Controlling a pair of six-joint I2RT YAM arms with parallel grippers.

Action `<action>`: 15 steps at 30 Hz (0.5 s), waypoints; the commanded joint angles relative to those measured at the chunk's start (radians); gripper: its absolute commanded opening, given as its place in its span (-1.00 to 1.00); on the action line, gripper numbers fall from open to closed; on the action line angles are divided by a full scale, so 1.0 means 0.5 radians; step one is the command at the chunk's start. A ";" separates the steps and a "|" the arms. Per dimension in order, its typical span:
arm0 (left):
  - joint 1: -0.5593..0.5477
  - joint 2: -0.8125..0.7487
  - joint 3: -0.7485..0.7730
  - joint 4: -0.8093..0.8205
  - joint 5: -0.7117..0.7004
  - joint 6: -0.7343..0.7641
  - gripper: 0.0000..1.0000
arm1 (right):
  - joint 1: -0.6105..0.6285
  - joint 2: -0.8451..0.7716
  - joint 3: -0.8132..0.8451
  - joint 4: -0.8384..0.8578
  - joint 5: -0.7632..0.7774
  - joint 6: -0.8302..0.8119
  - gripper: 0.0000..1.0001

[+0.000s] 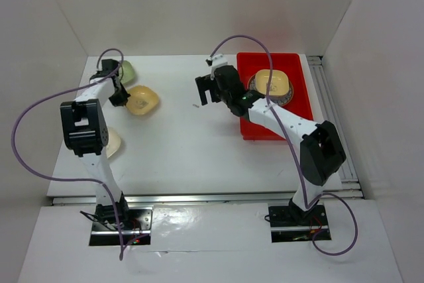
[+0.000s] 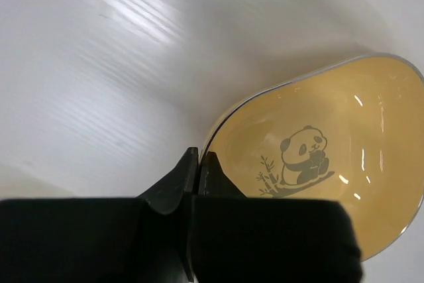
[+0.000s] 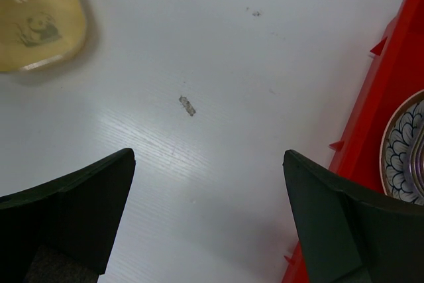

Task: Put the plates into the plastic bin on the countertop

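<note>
Two plates (image 1: pixel 271 83) are lying in the bin (image 1: pixel 255 127); my left gripper (image 2: pixel 199 158) is pinching the yellow plate (image 2: pixel 331 157), right gripper (image 3: pixel 209 157) gaping empty, two more waiting.

Left arm (image 1: pixel 83 124): elbow raised, forearm reaching toward the far left.
Left end effector (image 2: pixel 199 158): fingers pinched together on the rim of the yellow plate (image 2: pixel 344 130).
Right arm (image 1: pixel 285 120): stretched forward and to the left, wrist high.
Right end effector (image 3: pixel 209 160): fingers spread wide apart, pointing more sideways than downward.

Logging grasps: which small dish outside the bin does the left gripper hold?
The yellow panda dish, its rim pinched by the left gripper; the green dish and cream dish sit apart, ungripped.
</note>
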 commanded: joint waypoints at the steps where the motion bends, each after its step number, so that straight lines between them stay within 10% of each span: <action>1: -0.208 -0.015 -0.040 -0.221 0.067 0.185 -1.00 | 0.042 0.014 0.183 0.077 0.010 -0.020 1.00; 15: -0.675 -0.632 -0.083 -0.170 0.610 0.213 -1.00 | -0.151 0.431 0.506 0.034 -0.631 -0.131 1.00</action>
